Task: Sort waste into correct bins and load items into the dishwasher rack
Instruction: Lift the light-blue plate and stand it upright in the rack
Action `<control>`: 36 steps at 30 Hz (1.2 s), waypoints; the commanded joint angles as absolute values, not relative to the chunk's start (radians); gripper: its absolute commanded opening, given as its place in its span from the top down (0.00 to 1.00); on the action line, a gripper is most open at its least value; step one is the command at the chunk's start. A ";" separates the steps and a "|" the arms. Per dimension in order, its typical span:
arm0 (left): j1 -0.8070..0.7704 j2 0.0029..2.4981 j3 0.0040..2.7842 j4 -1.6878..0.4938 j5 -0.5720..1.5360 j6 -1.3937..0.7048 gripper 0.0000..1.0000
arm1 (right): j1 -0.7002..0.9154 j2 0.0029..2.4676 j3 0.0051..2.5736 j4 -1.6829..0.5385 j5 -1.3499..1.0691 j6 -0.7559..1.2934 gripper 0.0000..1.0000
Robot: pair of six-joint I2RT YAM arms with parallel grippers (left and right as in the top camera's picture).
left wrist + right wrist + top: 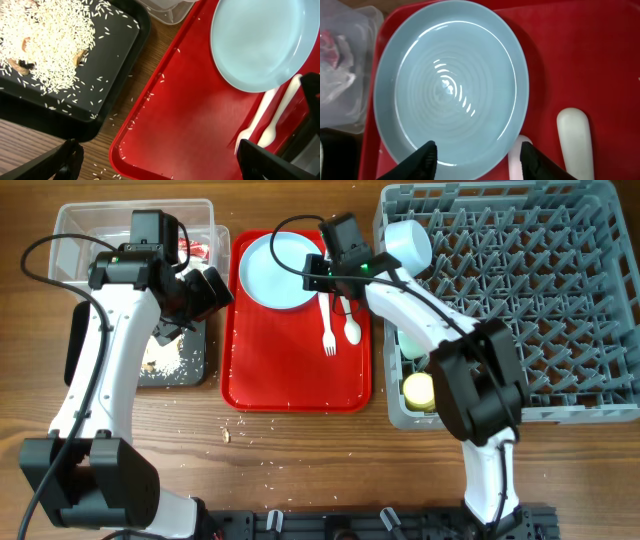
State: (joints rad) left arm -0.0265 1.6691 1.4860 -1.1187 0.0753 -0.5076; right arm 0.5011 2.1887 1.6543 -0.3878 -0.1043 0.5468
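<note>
The rack (520,290) fills the tabletop's 3 o'clock side. It already holds a pale blue bowl (408,242) at its 10 o'clock corner and a yellow cup (419,389) lower down its left edge. The red tray (295,385) sits mid-table, with the plate (282,270) at its 11 o'clock corner.

The coming move looks to be lifting that plate, and the right arm is much the nearer. In the right wrist view the plate (451,82) lies at 12 o'clock from the right jaws. They stand half open and empty, and both fingers (422,160) overlap its near rim from above. Whether they are low enough to touch it I cannot tell. The plate is round, so no axis matters. The fork (327,330) and spoon (351,328) lie just beside it, long axes running 12 to 6, and crowd the right finger.

The left jaws, wide open and empty, hover over the seam between the black tray (75,100) and the red tray.

The overhead view hides the plate's rim under the right wrist, and only the wrist camera shows the straddle. Only the left wrist view shows the rice and brown scraps (50,45) clearly.
</note>
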 commanded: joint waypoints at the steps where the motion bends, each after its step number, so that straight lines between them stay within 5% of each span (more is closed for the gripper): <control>1: -0.023 1.666 1.497 -1.118 0.066 -0.506 0.00 | 0.498 2.237 1.687 -0.383 -0.101 0.551 0.51; 9: -0.023 1.666 1.497 -1.118 0.066 -0.506 0.00 | 0.500 2.310 1.687 -0.374 -0.039 0.553 0.72; 13: -0.023 1.666 1.497 -1.118 0.066 -0.506 0.00 | 0.500 2.315 1.687 -0.374 -0.022 0.553 0.96; 23: -0.023 1.666 1.497 -1.118 0.066 -0.506 0.00 | 0.443 2.046 1.690 -0.385 -0.001 0.431 0.96; 31: -0.023 1.666 1.497 -1.118 0.066 -0.506 0.00 | 0.340 1.535 1.690 -0.523 0.544 0.006 0.96; 36: -0.023 1.666 1.497 -1.118 0.066 -0.506 0.00 | 0.297 1.494 1.685 -0.682 0.815 -0.329 0.96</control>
